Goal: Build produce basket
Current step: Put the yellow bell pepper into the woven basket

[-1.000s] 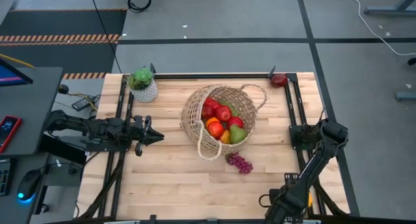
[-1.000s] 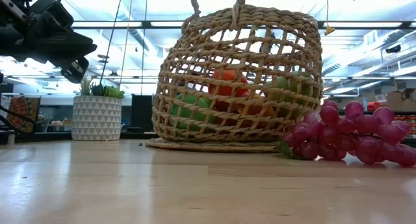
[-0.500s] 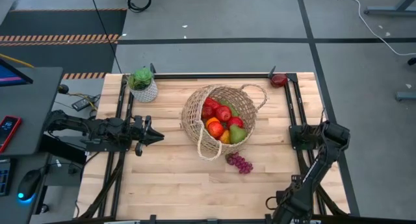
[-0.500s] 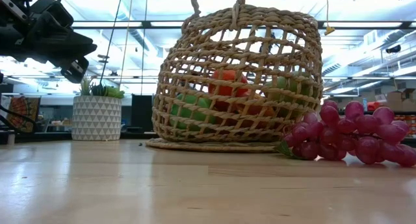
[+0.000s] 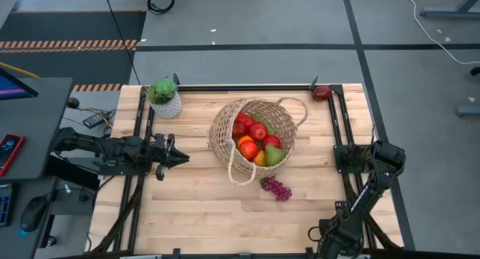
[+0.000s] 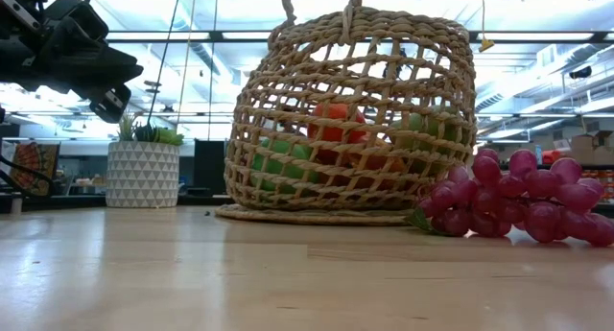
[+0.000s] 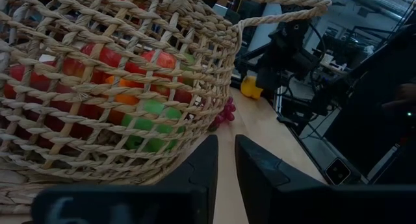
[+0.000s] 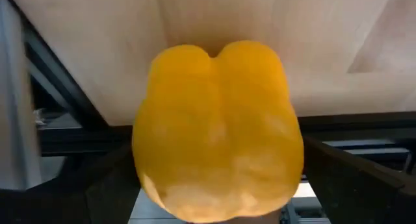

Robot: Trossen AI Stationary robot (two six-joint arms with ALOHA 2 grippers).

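Observation:
The woven basket [image 5: 251, 135] stands mid-table on its flat base [image 6: 317, 214], with red apples, an orange and a green pear [image 5: 273, 155] inside. Purple grapes [image 5: 277, 188] lie on the table just in front of it. A yellow pepper [image 8: 218, 130] rests on the wood at the near right edge and also shows as a small yellow spot in the left wrist view [image 7: 250, 87]. My right gripper [image 8: 218, 191] is open over it, one finger on each side. My left gripper [image 5: 180, 158] hovers shut and level, left of the basket [image 7: 117, 87].
A white pot with a green plant [image 5: 164, 98] stands at the far left corner. A red fruit [image 5: 322, 92] sits at the far right corner. Black frame rails [image 5: 341, 131] run along the table's sides. Bare wood [image 5: 195, 214] lies near and left of the grapes.
My right arm has sunk and drawn toward the table's near right corner. The left arm, the basket and the grapes have kept still.

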